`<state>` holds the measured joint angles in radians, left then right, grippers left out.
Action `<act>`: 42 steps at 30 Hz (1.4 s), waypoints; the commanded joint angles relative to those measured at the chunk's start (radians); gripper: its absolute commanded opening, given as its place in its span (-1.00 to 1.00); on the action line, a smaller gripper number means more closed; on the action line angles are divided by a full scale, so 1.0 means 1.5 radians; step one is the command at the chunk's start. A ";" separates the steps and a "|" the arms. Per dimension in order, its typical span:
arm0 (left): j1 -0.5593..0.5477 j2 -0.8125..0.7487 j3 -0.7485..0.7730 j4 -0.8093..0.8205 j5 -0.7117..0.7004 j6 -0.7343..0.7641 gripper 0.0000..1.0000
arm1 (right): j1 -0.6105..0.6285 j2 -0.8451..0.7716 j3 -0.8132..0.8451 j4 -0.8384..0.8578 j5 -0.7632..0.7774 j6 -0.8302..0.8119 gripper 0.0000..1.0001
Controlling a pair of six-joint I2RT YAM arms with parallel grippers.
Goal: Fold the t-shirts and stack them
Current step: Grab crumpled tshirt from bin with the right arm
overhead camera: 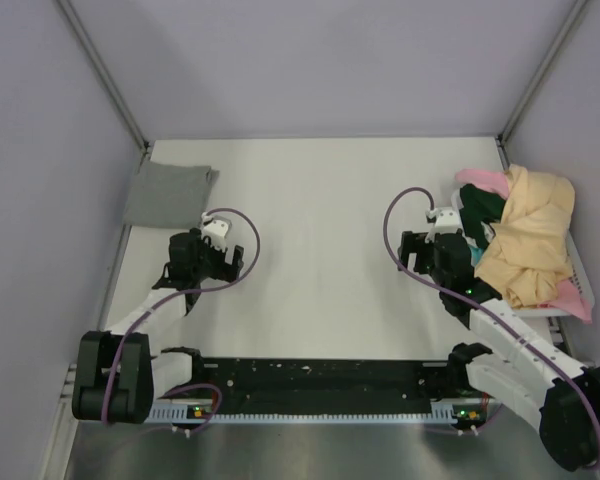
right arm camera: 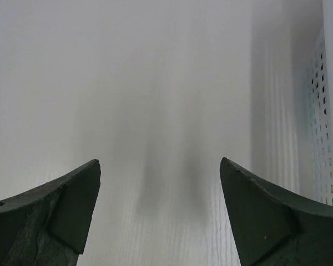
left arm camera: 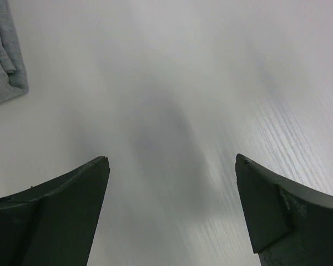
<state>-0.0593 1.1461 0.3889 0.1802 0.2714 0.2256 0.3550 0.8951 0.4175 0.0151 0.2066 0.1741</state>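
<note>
Left fingers [left arm camera: 61, 216] wide (right fingers [right arm camera: 55, 210] too).

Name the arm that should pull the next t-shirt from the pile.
Right. The right gripper, open, hovers beside the basket holding the pile of unfolded t-shirts; the left gripper, also open, sits across the table near the folded grey t-shirt.

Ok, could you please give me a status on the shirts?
Left gripper and right gripper open, empty. Grey shirt folded, far left; other shirts heaped in basket, right. Nothing blocking.
</note>
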 commanded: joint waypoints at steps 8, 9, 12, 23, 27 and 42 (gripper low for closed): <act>0.003 -0.013 0.023 0.004 0.021 0.023 0.97 | -0.010 -0.015 -0.012 0.074 0.090 0.038 0.97; 0.004 -0.015 0.035 -0.014 0.022 0.048 0.97 | -0.010 -0.021 -0.017 0.090 0.089 0.048 0.97; 0.006 -0.016 0.119 -0.117 0.013 0.094 0.98 | -0.009 -0.046 0.029 0.072 0.008 0.041 0.97; 0.006 0.013 0.334 -0.425 0.142 0.199 0.97 | -0.209 0.081 0.385 -0.284 0.094 0.117 0.34; 0.006 -0.002 0.303 -0.413 0.144 0.205 0.97 | -0.405 0.116 0.377 -0.255 -0.004 0.210 0.27; 0.007 0.013 0.306 -0.443 0.165 0.220 0.97 | -0.548 0.334 0.370 -0.229 -0.019 0.226 -1.00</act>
<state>-0.0540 1.1702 0.8433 -0.4828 0.4866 0.5388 -0.4496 1.4330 0.9817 -0.3534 0.1772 0.5030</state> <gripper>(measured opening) 0.987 0.081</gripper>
